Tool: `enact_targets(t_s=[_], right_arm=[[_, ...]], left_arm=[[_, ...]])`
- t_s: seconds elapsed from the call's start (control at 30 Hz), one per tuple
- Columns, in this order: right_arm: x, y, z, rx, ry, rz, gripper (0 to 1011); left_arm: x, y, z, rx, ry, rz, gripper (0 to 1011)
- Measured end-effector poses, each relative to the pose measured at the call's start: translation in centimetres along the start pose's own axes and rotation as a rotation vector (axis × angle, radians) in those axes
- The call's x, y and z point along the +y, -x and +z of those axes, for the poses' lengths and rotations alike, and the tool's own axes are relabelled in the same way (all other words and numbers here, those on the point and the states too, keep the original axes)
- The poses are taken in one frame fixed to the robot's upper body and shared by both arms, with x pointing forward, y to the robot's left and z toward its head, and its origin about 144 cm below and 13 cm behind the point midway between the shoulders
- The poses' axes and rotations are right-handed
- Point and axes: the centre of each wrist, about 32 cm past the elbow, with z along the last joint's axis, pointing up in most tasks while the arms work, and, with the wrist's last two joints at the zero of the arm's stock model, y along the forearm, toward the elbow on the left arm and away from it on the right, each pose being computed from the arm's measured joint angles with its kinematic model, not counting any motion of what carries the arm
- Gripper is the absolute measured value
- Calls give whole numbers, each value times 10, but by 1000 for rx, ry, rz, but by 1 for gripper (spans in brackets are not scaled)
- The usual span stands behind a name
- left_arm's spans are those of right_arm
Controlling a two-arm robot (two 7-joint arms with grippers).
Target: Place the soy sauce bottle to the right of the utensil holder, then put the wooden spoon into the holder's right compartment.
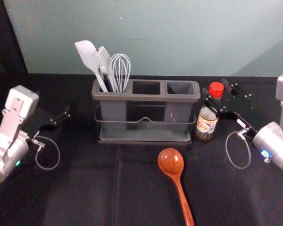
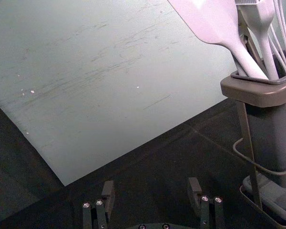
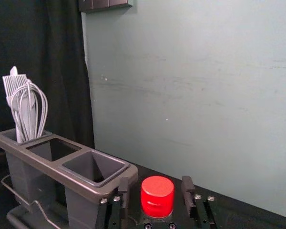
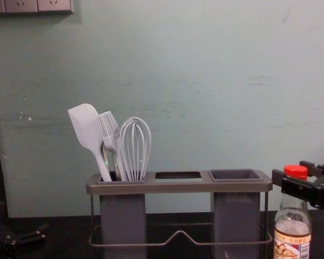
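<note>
Your right gripper (image 1: pixel 215 87) with fingers apart around the red-capped clear glass bottle (image 1: pixel 206 124), upright just right of the grey plastic holder (image 1: pixel 146 98), glossy round-bowled reddish wooden spoon (image 1: pixel 171 161) lying in front, left gripper (image 1: pixel 64 114) idle at left, opened.

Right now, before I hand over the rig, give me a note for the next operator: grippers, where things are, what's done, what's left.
Left gripper: open, holding nothing, left of the utensil holder.
Right gripper: open, fingers either side of the soy sauce bottle's red cap.
Done: the bottle stands upright, right of the holder; looks placed.
Left: clear the right gripper, then put the wooden spoon, lying in front of the holder, into its empty right compartment.
</note>
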Motion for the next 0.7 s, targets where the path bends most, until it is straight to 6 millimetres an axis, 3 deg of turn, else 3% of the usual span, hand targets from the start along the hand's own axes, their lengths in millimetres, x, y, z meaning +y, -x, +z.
enact_targets(t_s=[0.27, 0.4, 0.7], right_arm=[[-6, -2, 9, -17, -38, -30, 929], [-13, -1, 21, -45, -67, -55, 1003], [-33, 14, 57, -105, -71, -37, 1002]], left_arm=[[0, 0, 0, 0, 0, 0, 1005], [0, 0, 0, 0, 0, 0, 1005], [0, 0, 0, 0, 0, 0, 1005]])
